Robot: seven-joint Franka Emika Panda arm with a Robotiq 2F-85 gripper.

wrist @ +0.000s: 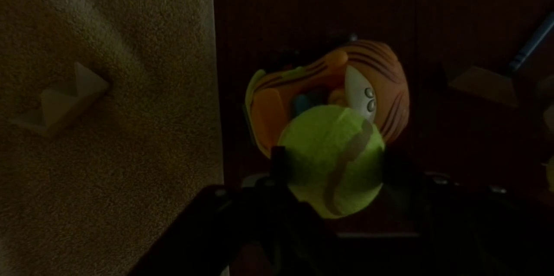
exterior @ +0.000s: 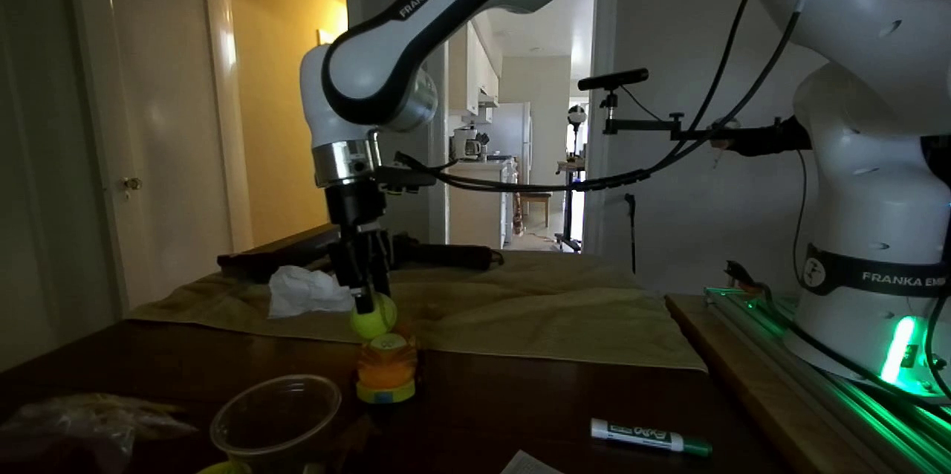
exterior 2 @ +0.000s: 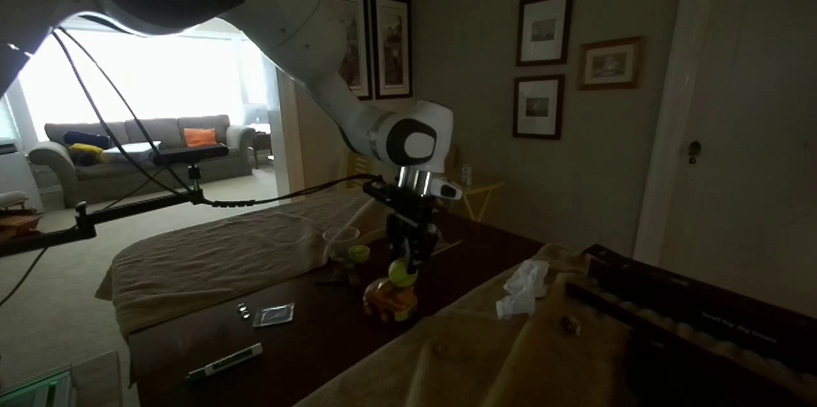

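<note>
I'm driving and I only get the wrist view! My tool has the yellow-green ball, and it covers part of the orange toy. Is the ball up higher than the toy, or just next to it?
Observer: Higher. Both exterior views show the ball up above most of the orange toy. Whether the two touch, I can't tell.

Operator: Ooh! And does my robot have any lights on? I can't see its body at all.

Observer: Yes, in an exterior view a green light glows on the robot's base.
</note>
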